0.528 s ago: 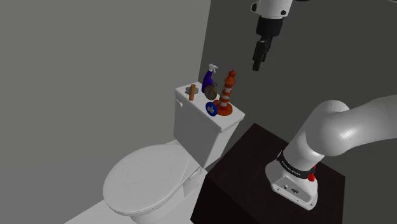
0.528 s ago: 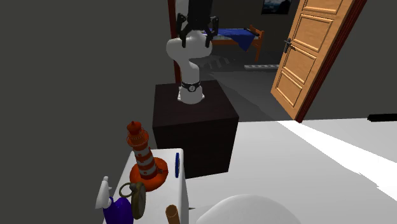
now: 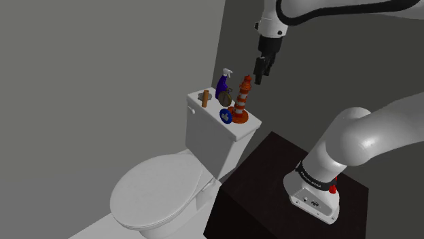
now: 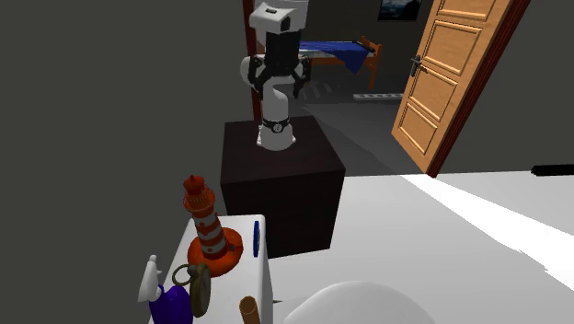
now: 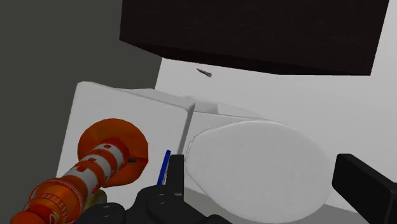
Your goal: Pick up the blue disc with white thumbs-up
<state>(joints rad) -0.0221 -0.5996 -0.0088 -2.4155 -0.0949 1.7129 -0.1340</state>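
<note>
The blue disc (image 3: 226, 116) with a white mark stands on edge on the white toilet tank (image 3: 212, 133), right beside the orange base of a striped lighthouse figure (image 3: 243, 102). From the second exterior view the disc (image 4: 256, 239) appears edge-on, a thin blue line. My black gripper (image 3: 260, 70) hangs open in the air above and slightly behind the lighthouse, well clear of the disc. Its fingers (image 4: 262, 78) stand apart with nothing between them. Along the gripper (image 5: 267, 184), the disc (image 5: 165, 167) lies just beside one fingertip, between the lighthouse (image 5: 95, 168) and the toilet lid (image 5: 254, 165).
A blue spray bottle (image 3: 223, 85), a round brownish item (image 3: 225, 97) and a small brown upright cylinder (image 3: 205, 99) share the tank top. The toilet's shut lid (image 3: 156, 193) lies below. The dark stand (image 3: 285, 190) sits next to the tank. An orange door (image 4: 460, 74) stands open.
The gripper has come down and moved toward the shoulder view's left, closer to the lighthouse and tank. Its fingers remain apart. The objects on the tank have not moved.
</note>
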